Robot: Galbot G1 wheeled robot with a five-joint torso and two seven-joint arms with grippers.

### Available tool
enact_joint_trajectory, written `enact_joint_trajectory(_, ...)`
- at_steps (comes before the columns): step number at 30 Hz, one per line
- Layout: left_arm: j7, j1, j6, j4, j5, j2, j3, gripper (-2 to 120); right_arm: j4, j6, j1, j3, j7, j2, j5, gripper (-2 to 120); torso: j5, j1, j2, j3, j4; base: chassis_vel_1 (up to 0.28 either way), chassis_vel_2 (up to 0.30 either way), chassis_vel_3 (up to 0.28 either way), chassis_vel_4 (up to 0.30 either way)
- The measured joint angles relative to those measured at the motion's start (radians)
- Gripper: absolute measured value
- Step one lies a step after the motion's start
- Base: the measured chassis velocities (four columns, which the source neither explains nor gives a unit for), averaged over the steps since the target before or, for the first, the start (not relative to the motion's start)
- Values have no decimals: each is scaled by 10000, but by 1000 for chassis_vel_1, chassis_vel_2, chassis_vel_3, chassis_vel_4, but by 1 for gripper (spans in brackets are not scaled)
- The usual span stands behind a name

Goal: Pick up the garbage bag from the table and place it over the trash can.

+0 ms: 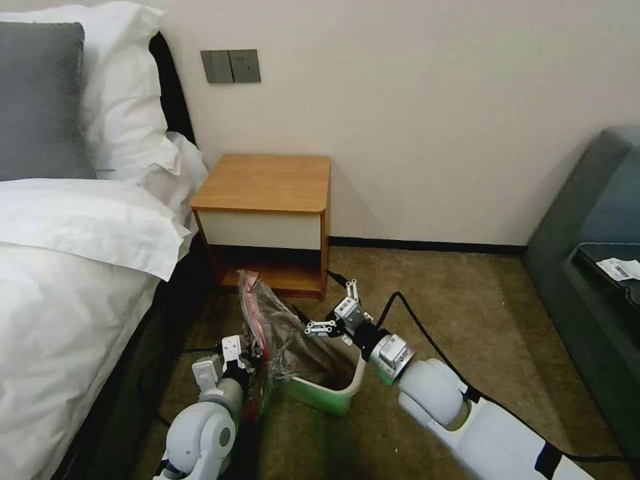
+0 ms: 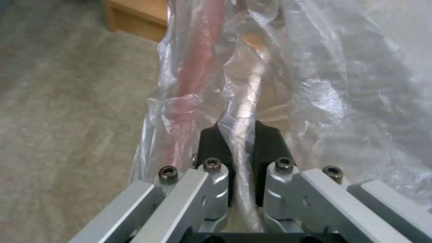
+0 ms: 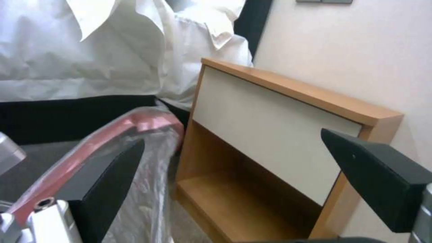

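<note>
Garbage bag [image 1: 283,327] rim is pinched by left hand [image 2: 243,148] at lower centre, held over trash can [image 1: 333,393] for lining; right hand [image 1: 337,308] is spread wide alongside.

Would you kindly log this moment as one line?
left gripper: shut on garbage bag | right gripper: open, above trash can | bag: partly in can | table: behind
</note>
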Motion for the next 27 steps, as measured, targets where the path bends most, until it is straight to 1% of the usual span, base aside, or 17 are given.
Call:
enact_joint_trajectory(3,-655,114,-817,5,336,-200,78,5,-38,25,-12,2,1,61,-47,100,-6,1,-5,6,2,0,0,0,0)
enact_joint_trajectory(4,-655,114,-817,5,336,-200,78,5,-38,25,-12,2,1,61,-47,100,-6,1,-5,6,2,0,0,0,0)
enact_joint_trajectory(6,-1071,186,-1431,13,492,-320,164,5,-68,26,-11,-63,8,158,-94,100,-18,4,-10,12,-3,0,0,0,0)
enact_joint_trajectory(7,-1071,186,-1431,13,492,-320,164,5,-68,26,-11,-63,8,158,-94,100,-18,4,-10,12,-3,0,0,0,0)
enact_joint_trajectory(8,-1194,206,-1671,18,578,-355,215,5,-79,26,-9,-100,22,208,-111,100,-20,5,-10,13,-5,0,0,0,0)
enact_joint_trajectory(9,-1378,216,-2158,321,790,-411,295,5,-107,26,-1,-171,79,323,-120,100,-20,5,-9,11,-12,0,0,0,0)
enact_joint_trajectory(11,-1582,226,-2633,648,1109,-510,357,5,-186,38,52,-323,180,523,-120,100,-23,7,-12,13,-4,0,0,0,0)
enact_joint_trajectory(14,-1593,198,-2828,717,1334,-583,444,5,-255,61,218,-550,242,713,-116,100,-24,7,-12,11,-6,0,0,0,0)
enact_joint_trajectory(15,-1590,167,-2881,720,1481,-596,474,5,-268,60,352,-708,297,782,-79,100,-15,7,-12,9,-10,0,0,0,0)
enact_joint_trajectory(16,-1579,132,-2899,720,1585,-602,491,5,-262,23,479,-860,326,832,-3,100,-14,7,-11,7,-9,0,0,0,0)
enact_joint_trajectory(22,-1531,2,-2877,723,1784,-607,488,4,-216,-132,954,-1317,369,1041,144,100,-10,6,-9,4,-1,0,0,0,0)
enact_joint_trajectory(27,-1452,46,-2881,586,2425,-594,455,3,-372,-127,1105,-1491,360,1130,279,100,-6,6,-8,3,-2,0,0,0,0)
